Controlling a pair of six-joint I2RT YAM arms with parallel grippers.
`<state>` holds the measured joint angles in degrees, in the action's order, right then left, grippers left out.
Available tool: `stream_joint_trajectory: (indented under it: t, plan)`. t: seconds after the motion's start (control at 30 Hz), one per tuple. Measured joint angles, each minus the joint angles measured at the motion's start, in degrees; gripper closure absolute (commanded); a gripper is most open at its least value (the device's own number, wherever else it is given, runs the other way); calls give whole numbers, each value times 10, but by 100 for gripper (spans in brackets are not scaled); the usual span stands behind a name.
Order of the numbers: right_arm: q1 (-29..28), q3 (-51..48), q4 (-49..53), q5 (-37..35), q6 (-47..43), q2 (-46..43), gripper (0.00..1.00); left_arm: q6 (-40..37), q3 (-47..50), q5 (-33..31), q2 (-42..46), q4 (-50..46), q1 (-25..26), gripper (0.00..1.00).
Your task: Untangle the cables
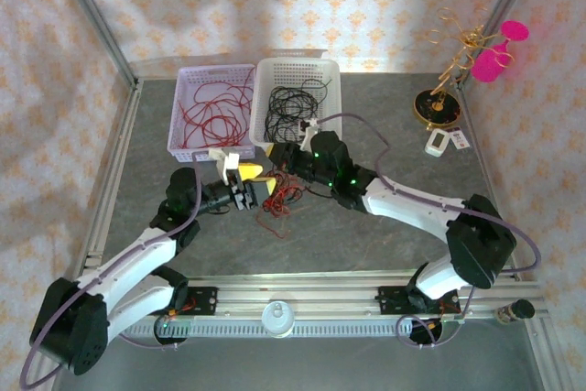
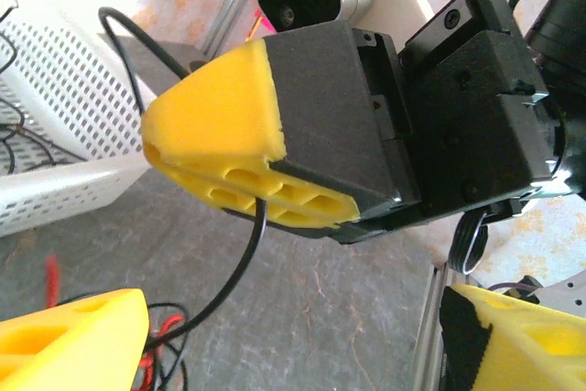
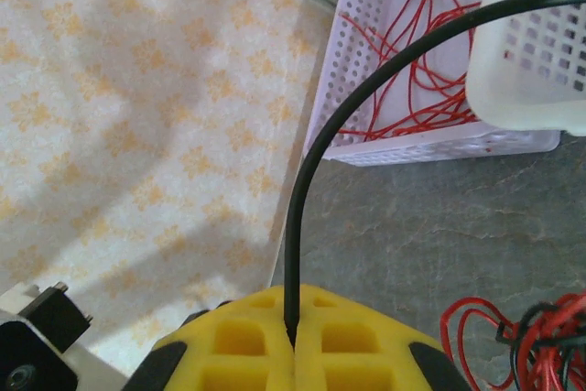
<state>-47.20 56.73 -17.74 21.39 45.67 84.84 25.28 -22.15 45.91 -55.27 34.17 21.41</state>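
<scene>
Black cable (image 3: 302,180), one strand: pinched between the closed yellow pads (image 3: 238,345) of the right gripper (image 3: 293,341), arching toward 1 o'clock across the white basket (image 3: 540,61). Cables (image 1: 277,200), red-and-black clump: I log them on the grey table (image 1: 385,244) near centre, at 6 o'clock of that basket, just beside both grippers. Left gripper (image 2: 293,318): jaws spread wide, holding nothing, facing the right one. Lavender basket (image 1: 177,121), at 11 o'clock of the clump: red wires (image 1: 215,112). White basket: black wires (image 1: 295,103).
</scene>
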Motion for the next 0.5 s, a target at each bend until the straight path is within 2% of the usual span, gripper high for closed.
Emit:
stream_joint_trajectory:
  t: [0.17, 0.3, 0.33, 0.47, 0.5]
  plan:
    - [0, 27, 30, 26, -3, -1, 100, -5, 0, 5, -47, 80, 4, 20]
    - [0, 38, 45, 38, -3, -2, 100, -14, 0, 4, -90, 120, 4, 27]
    - [0, 40, 49, 40, -3, -2, 100, -14, 0, 3, -98, 129, 4, 32]
    - [0, 51, 56, 43, -7, -2, 100, -11, -2, 3, -122, 154, 4, 82]
    - [0, 53, 58, 43, -9, -2, 100, -12, -2, 3, -124, 159, 4, 91]
